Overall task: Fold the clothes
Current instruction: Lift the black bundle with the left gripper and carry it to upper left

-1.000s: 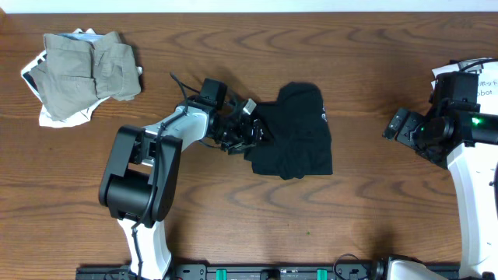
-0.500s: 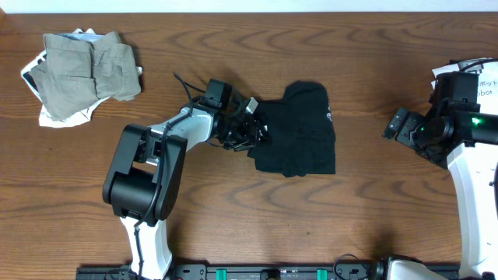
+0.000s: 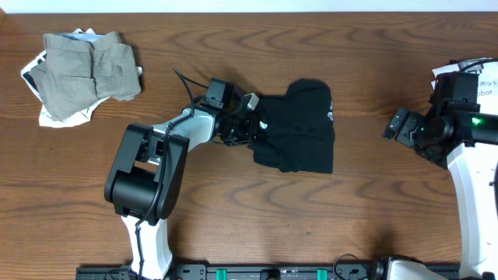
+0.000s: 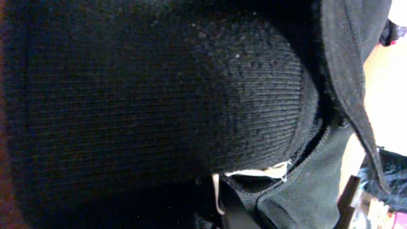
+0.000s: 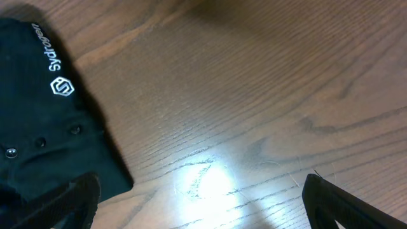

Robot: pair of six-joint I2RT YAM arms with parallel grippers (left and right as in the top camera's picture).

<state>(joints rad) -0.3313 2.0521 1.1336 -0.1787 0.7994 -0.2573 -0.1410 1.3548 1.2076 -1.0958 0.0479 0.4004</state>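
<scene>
One black shirt (image 3: 299, 136); one khaki garment (image 3: 82, 74)

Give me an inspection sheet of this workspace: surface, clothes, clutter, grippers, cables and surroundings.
Surface: brown wooden table, no spills seen.
Job's things: black shirt bunched at centre, unfolded, white logo toward the right; khaki garment in the far left corner, lying on a white printed garment.
Clutter: printed paper at the right edge, partly under the right arm.
Grippers: left gripper shut on the black shirt's left edge; right gripper open, fingers empty, apart from the shirt.
Cables: thin black cable looping off the left arm.
Surroundings: black rail along the near edge.
</scene>
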